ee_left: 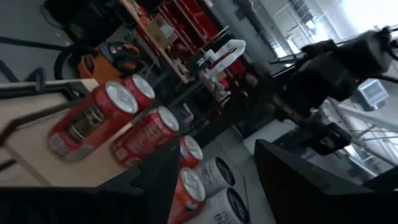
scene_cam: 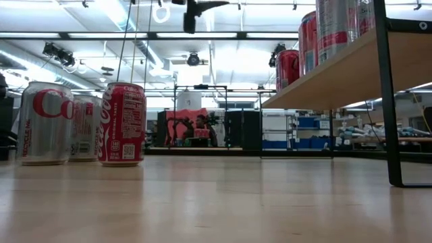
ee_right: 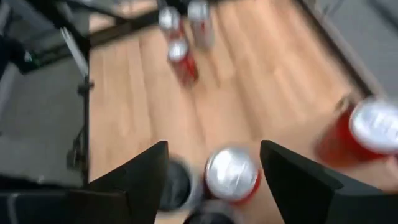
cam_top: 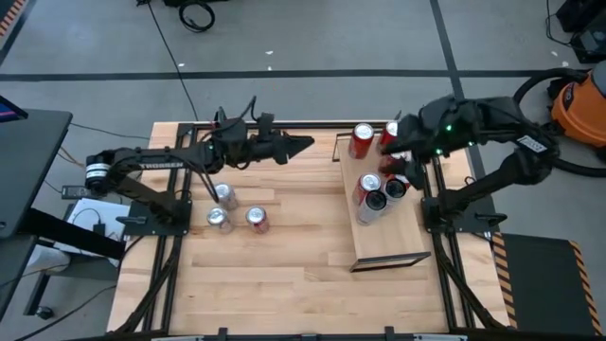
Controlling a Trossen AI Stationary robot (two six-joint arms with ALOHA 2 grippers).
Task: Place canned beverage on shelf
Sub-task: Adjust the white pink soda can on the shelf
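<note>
The shelf (cam_top: 386,237) is a light-wood board on the table's right side, with several cans standing upright on its far half, among them a red one (cam_top: 362,140) and a red one (ee_right: 232,174) that shows below and between my right gripper's fingers. My right gripper (ee_right: 211,180) hovers open above these cans, slanting down, and touches none of them. My left gripper (cam_top: 301,145) is held level above the table's far middle, pointing at the shelf. It is open with nothing between its fingers (ee_left: 211,180). Three more cans (cam_top: 232,210) stand on the table's left part.
The shelf stands on thin dark legs (scene_cam: 388,101) above the tabletop. Black rails (cam_top: 440,256) run along the table's sides. Bare wood (cam_top: 284,256) lies between the three left cans and the shelf. An orange vacuum (cam_top: 578,109) stands on the floor at the far right.
</note>
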